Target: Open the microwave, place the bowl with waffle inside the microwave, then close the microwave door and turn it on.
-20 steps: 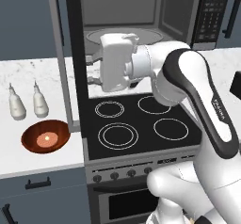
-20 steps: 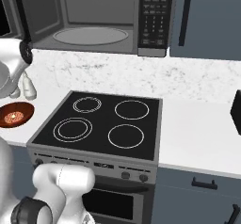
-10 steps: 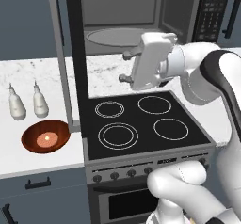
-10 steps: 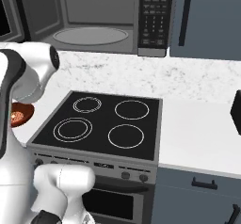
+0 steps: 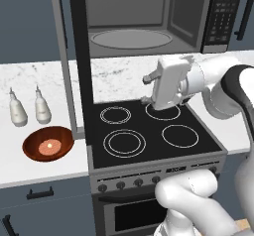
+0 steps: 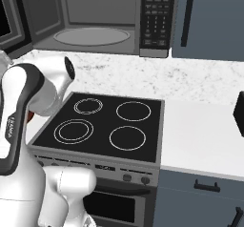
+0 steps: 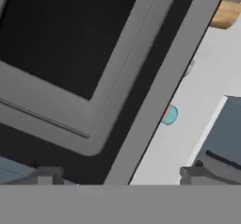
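Note:
The microwave [image 5: 149,17] [image 6: 95,16] stands open, its grey inside and glass turntable [image 5: 130,38] bare. The microwave door [image 5: 78,61] [image 6: 8,16] is swung out to the left and seen edge-on. On the counter left of the stove, the reddish-brown bowl [image 5: 33,149] holds the small pale waffle [image 5: 48,145]. My gripper [image 5: 147,89] hangs open above the stove's back burners, right of the door and touching nothing. In the hand view its fingertips [image 7: 45,175] frame the door's dark glass [image 7: 61,35] at an angle, with nothing between them.
Two white shakers [image 5: 17,112] [image 5: 42,108] stand behind the bowl. The black stovetop [image 5: 144,131] has several ring burners. The button panel [image 6: 155,11] is at the microwave's right. A dark object [image 6: 239,112] sits at the right counter edge.
The hand has swung right, from the open door's edge to above the stove's back burners. Its jaws have stayed open. The door and the bowl have not moved.

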